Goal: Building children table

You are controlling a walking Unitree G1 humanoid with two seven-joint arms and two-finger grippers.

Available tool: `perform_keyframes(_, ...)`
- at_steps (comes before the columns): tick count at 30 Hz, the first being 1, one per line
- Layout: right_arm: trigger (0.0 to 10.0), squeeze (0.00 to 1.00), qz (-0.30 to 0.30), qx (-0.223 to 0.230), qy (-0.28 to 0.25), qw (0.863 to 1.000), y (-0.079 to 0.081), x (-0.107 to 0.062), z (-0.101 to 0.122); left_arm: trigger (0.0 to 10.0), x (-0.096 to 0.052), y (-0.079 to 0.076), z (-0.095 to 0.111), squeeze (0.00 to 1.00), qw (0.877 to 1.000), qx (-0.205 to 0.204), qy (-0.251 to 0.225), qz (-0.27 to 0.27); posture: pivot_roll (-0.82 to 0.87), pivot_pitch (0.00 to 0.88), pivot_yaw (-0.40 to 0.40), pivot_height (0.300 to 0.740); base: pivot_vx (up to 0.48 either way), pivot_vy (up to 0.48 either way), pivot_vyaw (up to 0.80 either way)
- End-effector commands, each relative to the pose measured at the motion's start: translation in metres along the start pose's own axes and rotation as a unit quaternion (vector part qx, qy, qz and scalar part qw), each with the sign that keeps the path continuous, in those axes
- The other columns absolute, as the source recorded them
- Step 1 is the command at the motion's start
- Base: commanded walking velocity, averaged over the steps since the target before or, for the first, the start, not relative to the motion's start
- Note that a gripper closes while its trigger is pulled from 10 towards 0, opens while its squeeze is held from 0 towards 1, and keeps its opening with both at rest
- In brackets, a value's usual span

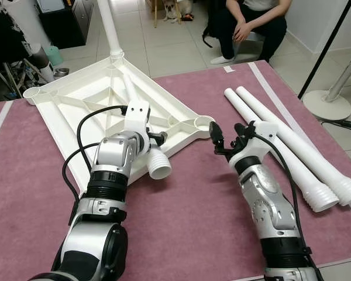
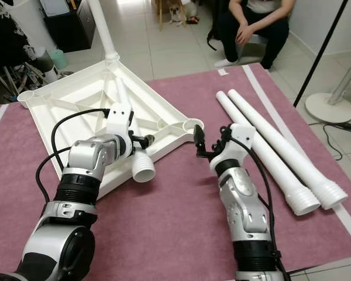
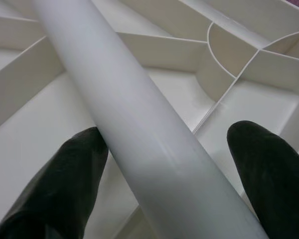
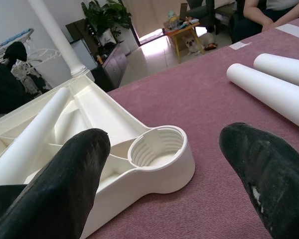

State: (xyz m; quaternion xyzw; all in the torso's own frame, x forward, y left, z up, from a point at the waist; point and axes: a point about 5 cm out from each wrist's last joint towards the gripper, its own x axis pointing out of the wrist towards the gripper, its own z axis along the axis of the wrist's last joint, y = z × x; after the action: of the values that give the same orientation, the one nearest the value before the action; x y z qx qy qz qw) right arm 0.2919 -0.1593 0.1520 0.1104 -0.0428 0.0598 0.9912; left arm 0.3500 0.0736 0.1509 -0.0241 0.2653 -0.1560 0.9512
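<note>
The white tabletop [image 1: 76,111] lies upside down on the mauve carpet [image 1: 193,205], ribs up. The left gripper [image 3: 164,164], fingers spread, straddles a loose table leg [image 1: 155,159] resting across the tabletop's near edge (one finger touching it). At 3 o'clock, the right gripper [image 4: 164,164] hovers released before the corner socket [image 1: 203,123]. Two spare legs [image 1: 292,152] lie further right.

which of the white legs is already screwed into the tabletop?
The upright leg at the far corner of the tabletop. One leg lies across the tabletop by the left gripper; the other two legs lie loose on the mat.
</note>
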Motion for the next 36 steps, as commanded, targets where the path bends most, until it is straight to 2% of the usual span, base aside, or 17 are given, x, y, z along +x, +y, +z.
perform_keyframes(1, 10.0, 0.0, 0.003, -0.003, -0.001, 1.0, 0.003, 0.001, 0.0, 0.0, 0.008, -0.012, -0.022, 0.0, 0.991, -0.018, 0.043, 0.123, -0.03, 0.0, 0.163, 0.74, 0.0, 0.0, 0.0)
perform_keyframes(8, 10.0, 0.0, -0.003, -0.002, -0.009, 1.0, 0.001, 0.002, 0.003, 0.0, 0.009, -0.005, -0.02, 0.0, 0.992, -0.002, 0.032, 0.125, -0.03, 0.0, 0.167, 0.74, 0.0, 0.0, 0.0)
perform_keyframes(17, 10.0, 0.0, 0.005, 0.005, -0.047, 0.999, 0.003, 0.009, 0.025, 0.0, 0.002, 0.001, -0.013, 0.0, 0.993, 0.007, 0.01, 0.121, -0.03, 0.0, 0.158, 0.74, 0.0, 0.0, 0.0)
perform_keyframes(23, 10.0, 0.0, 0.018, 0.054, -0.073, 0.996, 0.005, 0.014, 0.039, 0.0, -0.016, 0.008, 0.017, 0.0, 0.986, 0.042, -0.076, 0.14, -0.03, 0.0, 0.147, 0.74, 0.0, 0.0, 0.0)
perform_keyframes(24, 10.0, 0.0, 0.024, 0.078, -0.076, 0.994, 0.005, 0.014, 0.041, 0.0, -0.021, 0.006, 0.029, 0.0, 0.985, 0.03, -0.109, 0.129, -0.03, 0.0, 0.145, 0.74, 0.0, 0.0, 0.0)
perform_keyframes(25, 10.0, 0.0, 0.024, 0.078, -0.076, 0.994, 0.005, 0.014, 0.041, 0.0, -0.021, 0.006, 0.029, 0.0, 0.985, 0.03, -0.109, 0.129, -0.03, 0.0, 0.145, 0.74, 0.0, 0.0, 0.0)
perform_keyframes(26, 10.0, 0.0, 0.034, 0.107, -0.08, 0.99, 0.006, 0.014, 0.042, 3.3, -0.029, 0.005, 0.042, 0.0, 0.981, 0.025, -0.15, 0.12, -0.03, 0.0, 0.145, 0.74, 0.0, 0.0, 0.0)
perform_keyframes(27, 10.0, 0.0, 0.034, 0.107, -0.08, 0.99, 0.006, 0.014, 0.042, 3.3, -0.029, 0.005, 0.042, 0.0, 0.981, 0.025, -0.15, 0.12, -0.03, 0.0, 0.145, 0.74, 0.0, 0.0, 0.0)
perform_keyframes(28, 10.0, 0.0, 0.056, 0.147, -0.086, 0.984, 0.009, 0.014, 0.046, 10.0, -0.037, 0.001, 0.055, 0.0, 0.976, 0.014, -0.193, 0.096, -0.03, 0.0, 0.143, 0.74, 0.0, 0.0, 0.0)
perform_keyframes(29, 10.0, 0.0, 0.072, 0.174, -0.091, 0.978, 0.011, 0.014, 0.048, 10.0, -0.044, -0.001, 0.063, 0.0, 0.972, 0.008, -0.22, 0.08, -0.03, 0.0, 0.143, 0.74, 0.0, 0.0, 0.0)
perform_keyframes(30, 10.0, 0.0, 0.072, 0.174, -0.091, 0.978, 0.011, 0.014, 0.048, 10.0, -0.044, -0.001, 0.063, 0.0, 0.972, 0.008, -0.22, 0.08, -0.03, 0.0, 0.143, 0.74, 0.0, 0.0, 0.0)
perform_keyframes(31, 10.0, 0.0, 0.102, 0.191, -0.103, 0.971, 0.015, 0.014, 0.055, 10.0, -0.05, -0.006, 0.07, 0.0, 0.967, 0.009, -0.25, 0.039, -0.03, 0.0, 0.143, 0.74, 0.0, 0.0, 0.0)
perform_keyframes(32, 10.0, 0.0, 0.102, 0.191, -0.103, 0.971, 0.015, 0.014, 0.055, 10.0, -0.05, -0.006, 0.07, 0.0, 0.967, 0.009, -0.25, 0.039, -0.03, 0.0, 0.143, 0.74, 0.0, 0.0, 0.0)
perform_keyframes(33, 10.0, 0.0, 0.124, 0.198, -0.111, 0.966, 0.019, 0.013, 0.061, 10.0, -0.054, -0.011, 0.072, 0.0, 0.965, 0.008, -0.264, -0.001, -0.03, 0.0, 0.138, 0.74, 0.0, 0.0, 0.0)
perform_keyframes(34, 10.0, 0.0, 0.124, 0.198, -0.111, 0.966, 0.019, 0.013, 0.061, 10.0, -0.054, -0.011, 0.072, 0.0, 0.965, 0.008, -0.264, -0.001, -0.03, 0.0, 0.138, 0.74, 0.0, 0.0, 0.0)
perform_keyframes(36, 10.0, 0.0, 0.187, 0.202, -0.124, 0.953, 0.031, 0.012, 0.075, 10.0, -0.062, -0.026, 0.07, 0.0, 0.954, 0.007, -0.277, -0.112, -0.04, 0.0, 0.135, 0.74, 0.0, 0.0, 0.0)
